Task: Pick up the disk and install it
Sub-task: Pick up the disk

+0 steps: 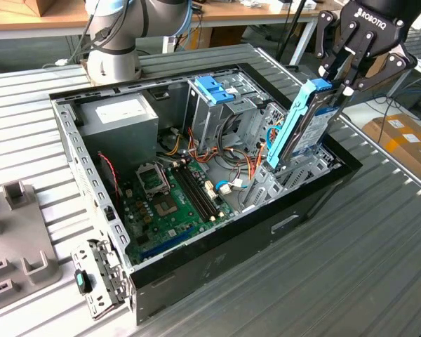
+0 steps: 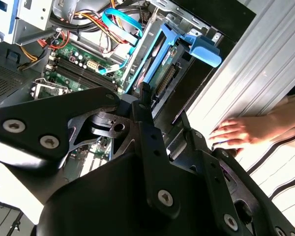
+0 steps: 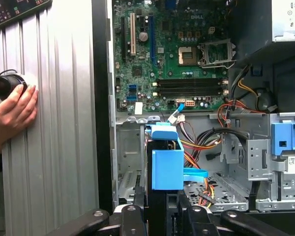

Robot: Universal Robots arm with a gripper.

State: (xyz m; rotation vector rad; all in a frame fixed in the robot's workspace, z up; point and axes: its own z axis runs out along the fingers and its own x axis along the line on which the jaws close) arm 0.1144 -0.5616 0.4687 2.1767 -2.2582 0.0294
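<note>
So the ribbed metal table [image 1: 379, 232] has the open PC case [image 1: 217, 263] lying on its side, motherboard [image 1: 165, 203] facing up, and the gripper [image 1: 335, 78] hangs over the case's end at the exterior view's right. Claw is pinching the top end of the disk [image 1: 298, 133] by its blue rails, disk standing steeply tilted with its lower end down in the drive bay [image 1: 295, 179] right by the case wall, not seated flat yet. Also a person's hand [image 2: 241, 132] rests on the table just outside the case in the second wrist view
</note>
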